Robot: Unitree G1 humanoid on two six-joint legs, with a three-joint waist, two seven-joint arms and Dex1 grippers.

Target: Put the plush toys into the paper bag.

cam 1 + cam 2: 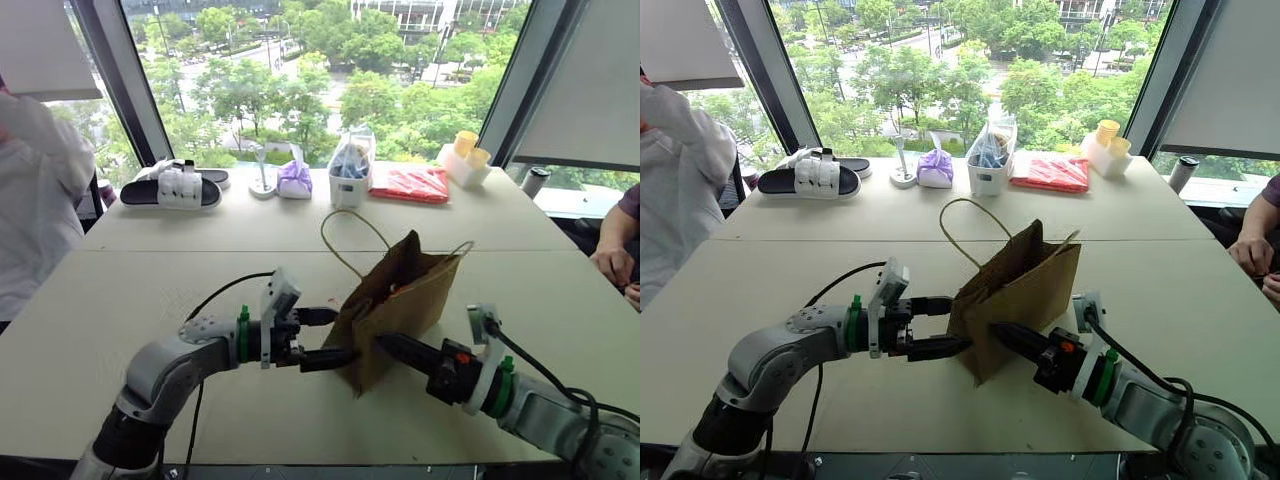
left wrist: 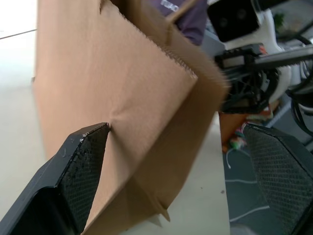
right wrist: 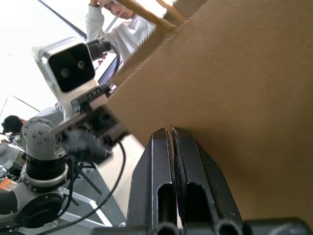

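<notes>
The brown paper bag [image 1: 405, 300] leans tilted on the table's near half, its mouth up and its loop handles [image 1: 345, 240] sticking out. My left gripper [image 1: 322, 337] is open at the bag's left edge; one finger [image 2: 85, 166] touches a crease and the other stands off its near side. My right gripper [image 1: 385, 345] is shut with its fingertips [image 3: 168, 134] on the bag's lower front wall, touching the paper. The plush toys are hidden; the bag's mouth is dark inside.
At the table's far edge lie black-and-white slippers [image 1: 170, 188], a purple pouch [image 1: 294, 180], a clear plastic bag of items [image 1: 350, 165], a red packet [image 1: 410, 185] and yellow cups [image 1: 466, 155]. A person in white [image 1: 30, 190] is at the left; another's hand [image 1: 612, 258] rests at the right.
</notes>
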